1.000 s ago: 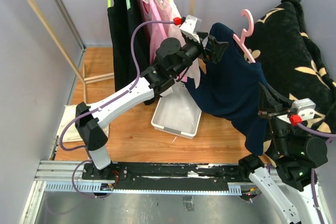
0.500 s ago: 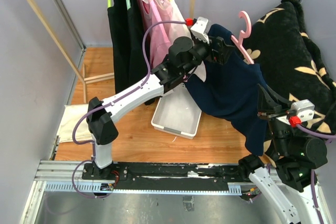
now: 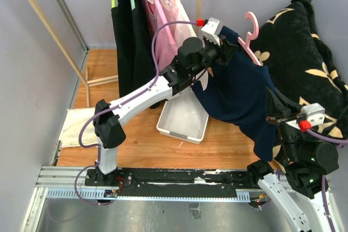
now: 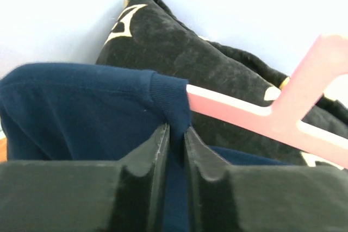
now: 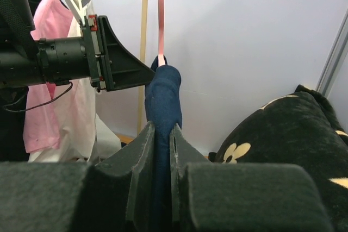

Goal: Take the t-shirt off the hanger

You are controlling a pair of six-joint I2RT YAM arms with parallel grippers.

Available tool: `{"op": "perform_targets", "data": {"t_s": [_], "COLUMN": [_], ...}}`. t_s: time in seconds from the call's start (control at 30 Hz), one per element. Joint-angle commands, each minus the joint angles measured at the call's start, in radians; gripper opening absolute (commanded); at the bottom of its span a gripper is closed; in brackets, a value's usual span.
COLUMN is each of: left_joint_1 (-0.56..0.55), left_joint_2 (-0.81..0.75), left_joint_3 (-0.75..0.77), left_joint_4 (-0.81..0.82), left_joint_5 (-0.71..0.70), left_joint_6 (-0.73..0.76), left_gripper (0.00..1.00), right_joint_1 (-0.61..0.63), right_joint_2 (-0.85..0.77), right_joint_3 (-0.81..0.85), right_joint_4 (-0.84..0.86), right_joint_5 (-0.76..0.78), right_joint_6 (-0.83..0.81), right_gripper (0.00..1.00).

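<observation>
Basically a two-arm stretch of the garment. The navy blue cotton t-shirt [image 3: 239, 93] is held up in the air, draped over the pink plastic hanger [image 4: 234, 103]. The left gripper [image 4: 176, 134] sits just under the hanger's arm. Its jaws are pinched together on the ribbed collar edge, right where the fabric wraps the pink arm. That spot was probably picked so the neck opening can be peeled off that arm.

The right gripper [image 5: 161, 131] is just past the hanger's near end, jaws clamped on a fold of the shirt's shoulder area. My read is that it anchors the cloth and keeps it taut, so a collar pull doesn't drag the whole thing along.

The hanger's hook points up and is on no rail. It seems carried by the shirt alone, though I can't tell if anything else props it. A white rectangular plastic tray [image 3: 182, 118] lies below and to the left of the hanger. A black floral blanket [image 3: 304, 47] is heaped to the hanger's right.

Step in hand: the collar grip is set, the peel-off is not yet done, and the shirt is still on the hanger. Risk: the hanger could drop once the shoulder slips free.
</observation>
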Motion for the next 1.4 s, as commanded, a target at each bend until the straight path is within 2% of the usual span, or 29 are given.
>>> {"op": "perform_targets", "data": {"t_s": [0.0, 0.03, 0.07, 0.33, 0.5, 0.6, 0.73, 0.8, 0.97, 1.03, 1.2, 1.37], "left_joint_1": [-0.007, -0.007, -0.007, -0.009, -0.013, -0.013, -0.013, -0.013, -0.013, -0.013, -0.013, -0.013], "left_joint_2": [0.005, 0.005, 0.004, -0.066, -0.118, -0.141, -0.158, -0.168, -0.200, -0.221, -0.261, -0.261], "left_joint_3": [0.015, 0.015, 0.015, -0.053, -0.095, -0.120, -0.129, -0.125, -0.128, -0.148, -0.204, -0.231], "left_joint_4": [0.059, 0.062, 0.066, 0.120, 0.090, 0.068, 0.022, 0.005, -0.001, 0.025, 0.109, 0.211], "left_joint_5": [0.057, 0.070, 0.085, 0.209, 0.298, 0.307, 0.266, 0.237, 0.186, 0.178, 0.169, 0.194], "left_joint_6": [0.008, 0.011, 0.016, 0.044, 0.071, 0.082, 0.111, 0.130, 0.177, 0.198, 0.251, 0.302], "left_gripper": [0.07, 0.01, 0.01, 0.00, 0.01, 0.00, 0.01, 0.10, 0.59, 0.67, 0.80, 0.85], "right_joint_1": [0.007, 0.007, 0.007, 0.007, 0.007, 0.008, 0.007, 0.007, 0.007, 0.007, 0.007, 0.007], "right_joint_2": [-0.017, -0.018, -0.017, -0.019, -0.014, -0.021, -0.036, -0.040, -0.039, -0.039, -0.033, -0.018], "right_joint_3": [-0.015, -0.023, -0.033, -0.162, -0.211, -0.250, -0.337, -0.367, -0.382, -0.391, -0.400, -0.396], "right_joint_4": [0.088, 0.095, 0.106, 0.292, 0.377, 0.427, 0.574, 0.630, 0.663, 0.681, 0.719, 0.735], "right_joint_5": [0.000, 0.004, 0.010, 0.032, 0.037, 0.032, 0.019, 0.016, 0.005, -0.002, -0.021, -0.050], "right_joint_6": [0.000, -0.001, -0.001, -0.015, -0.016, -0.016, -0.037, -0.044, -0.051, -0.053, -0.061, -0.060], "right_gripper": [0.01, 0.01, 0.01, 0.01, 0.01, 0.01, 0.01, 0.01, 0.01, 0.01, 0.01, 0.01]}}
